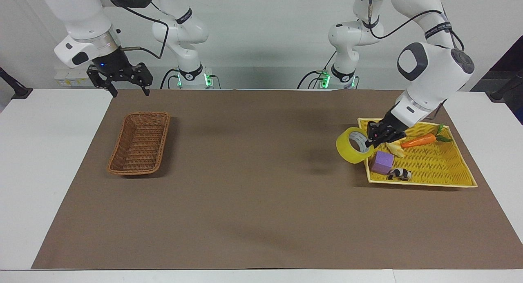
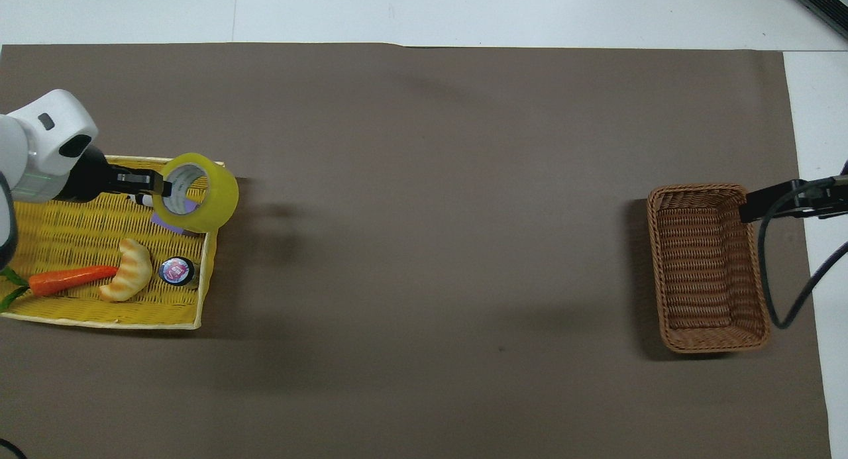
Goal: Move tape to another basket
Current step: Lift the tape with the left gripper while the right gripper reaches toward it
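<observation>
Tape (image 1: 351, 150) airborne in left hand (image 1: 372, 138) | croissant (image 2: 127, 279) fully visible overhead only

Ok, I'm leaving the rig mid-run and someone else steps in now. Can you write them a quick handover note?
Left gripper: shut on the tape, held in the air over the yellow basket's rim at the side toward the right arm.
Right gripper: open, waiting above the table near the wicker basket.
Done: tape grasped and lifted out.
Left: carry it across the table and release it into the wicker basket.
</observation>
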You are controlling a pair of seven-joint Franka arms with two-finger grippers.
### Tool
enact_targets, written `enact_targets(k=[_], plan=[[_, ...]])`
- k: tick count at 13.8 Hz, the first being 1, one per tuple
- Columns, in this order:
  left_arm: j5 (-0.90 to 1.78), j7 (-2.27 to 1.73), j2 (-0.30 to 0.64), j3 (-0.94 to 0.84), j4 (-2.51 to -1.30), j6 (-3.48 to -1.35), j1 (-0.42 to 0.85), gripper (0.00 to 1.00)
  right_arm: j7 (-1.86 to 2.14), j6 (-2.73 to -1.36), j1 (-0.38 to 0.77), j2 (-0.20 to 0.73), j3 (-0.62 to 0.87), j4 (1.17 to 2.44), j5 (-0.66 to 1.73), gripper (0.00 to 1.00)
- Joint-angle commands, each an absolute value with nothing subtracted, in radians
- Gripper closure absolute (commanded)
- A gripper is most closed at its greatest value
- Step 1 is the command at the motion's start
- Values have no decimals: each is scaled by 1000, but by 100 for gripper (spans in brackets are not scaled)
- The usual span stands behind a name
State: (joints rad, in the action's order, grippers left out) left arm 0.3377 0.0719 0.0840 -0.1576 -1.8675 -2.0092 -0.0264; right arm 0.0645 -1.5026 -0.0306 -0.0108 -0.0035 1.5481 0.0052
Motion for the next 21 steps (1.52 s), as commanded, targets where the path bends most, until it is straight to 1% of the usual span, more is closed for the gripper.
enact_targets(k=[1, 4, 7, 9, 11, 13, 16, 18, 21], plan=[[393, -1, 61, -141, -1876, -2013, 34, 100, 91, -1509, -37, -18, 0, 1562, 5, 0], [416, -26, 61, -141, -1876, -2029, 77, 100, 91, -1509, -37, -18, 0, 1562, 8, 0], [422, -25, 60, -143, -1878, -2025, 112, 100, 87, -1517, -3, -12, 9, 1555, 57, 0], [422, -26, 58, -144, -1879, -2026, 120, 100, 89, -1517, -2, -14, 8, 1557, 61, 0], [425, -31, 58, -144, -1878, -2028, 132, 100, 81, -1522, 2, -21, 8, 1574, 131, 0], [425, -64, 58, -144, -1876, -2029, 140, 100, 75, -1630, 6, -44, 9, 1656, 236, 0], [425, -77, 58, -144, -1876, -2029, 153, 100, 80, -1779, 67, -38, 20, 1761, 358, 0], [425, -100, 58, -143, -1875, -2033, 169, 100, 72, -1932, 132, -34, 21, 1831, 383, 0], [423, -149, 58, -143, -1873, -2034, 199, 100, 83, -2000, 167, -9, 21, 1874, 498, 0]])
